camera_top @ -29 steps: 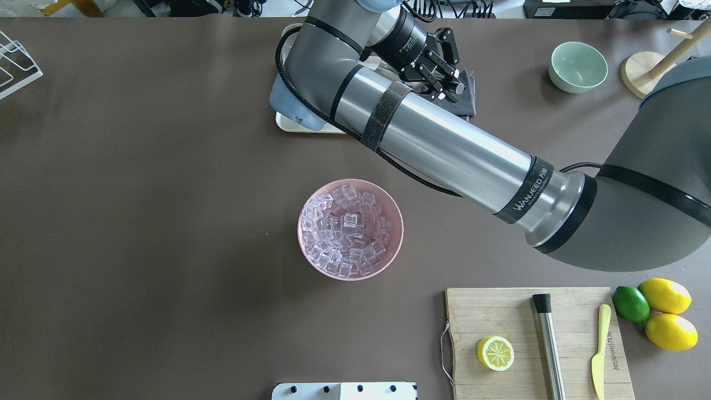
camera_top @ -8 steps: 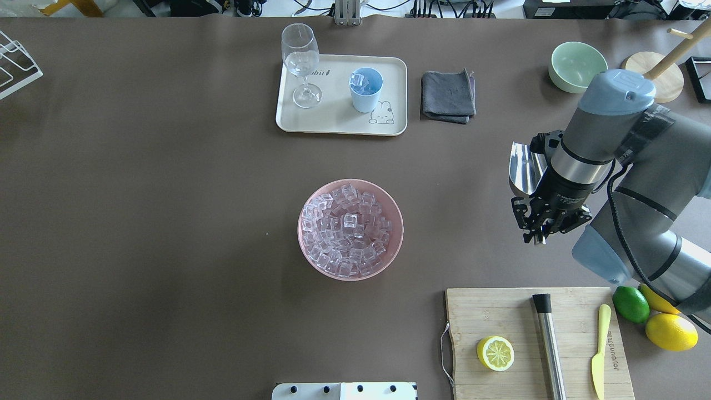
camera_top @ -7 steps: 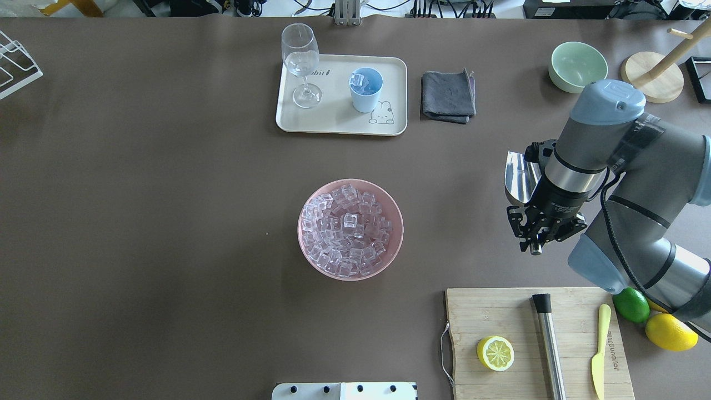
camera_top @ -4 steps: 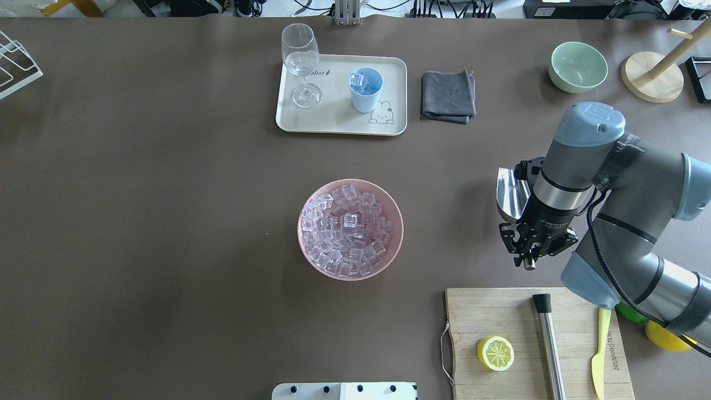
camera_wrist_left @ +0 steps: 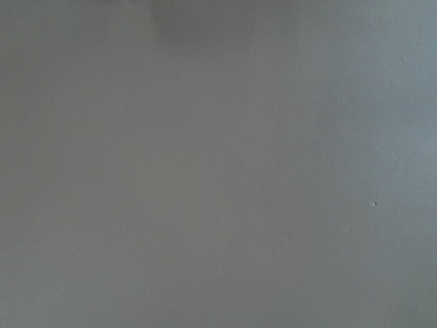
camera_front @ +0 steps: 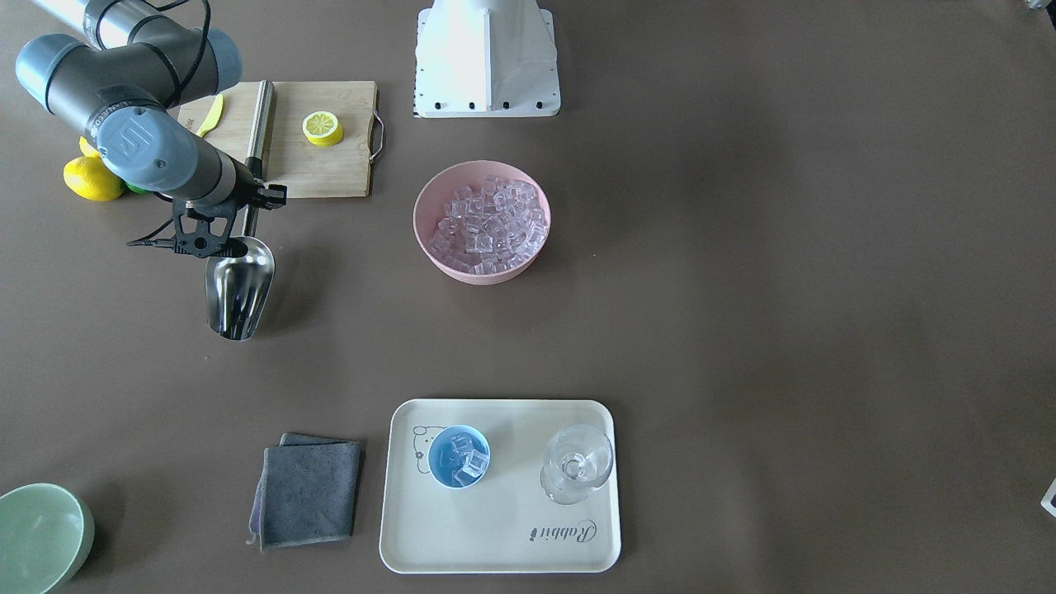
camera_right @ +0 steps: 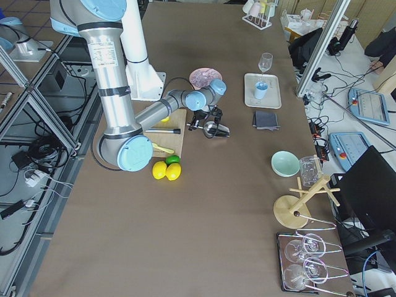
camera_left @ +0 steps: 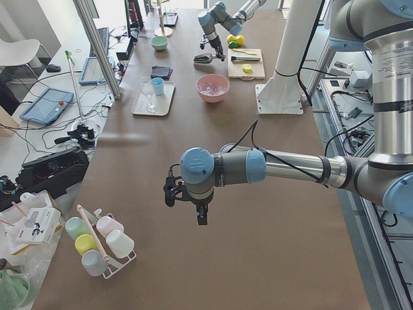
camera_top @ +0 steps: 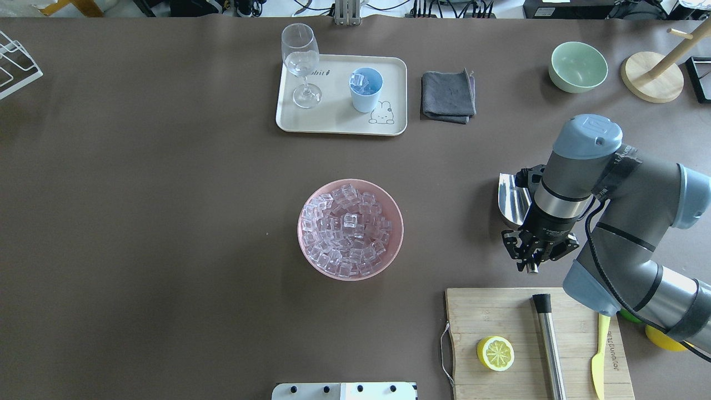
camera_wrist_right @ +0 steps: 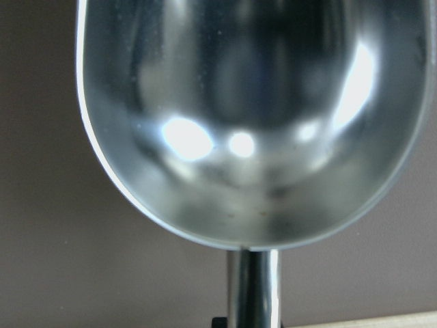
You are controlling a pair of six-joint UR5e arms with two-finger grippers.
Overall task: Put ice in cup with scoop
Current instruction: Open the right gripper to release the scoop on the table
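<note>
Scoop [camera_top: 511, 195] empty, handle clamped in R gripper [camera_top: 533, 256], near board [camera_top: 489, 311]. Cup [camera_top: 366, 90] sits on tray [camera_top: 339, 119] w/ some ice [camera_top: 362, 82] inside; more in bowl [camera_top: 399, 236]. L gripper [camera_left: 199, 205] state: empty, open or closed can't tell.

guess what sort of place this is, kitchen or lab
Likely a robotics lab staged as a drinks counter: the right gripper holds a scoop over a table, tablets and cables lie alongside, and a pink bowl of ice sits near a cutting board.

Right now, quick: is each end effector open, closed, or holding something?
Left end effector: holding nothing; open or closed cannot be told from this side view.
Right end effector: closed on the handle of the empty scoop.
</note>
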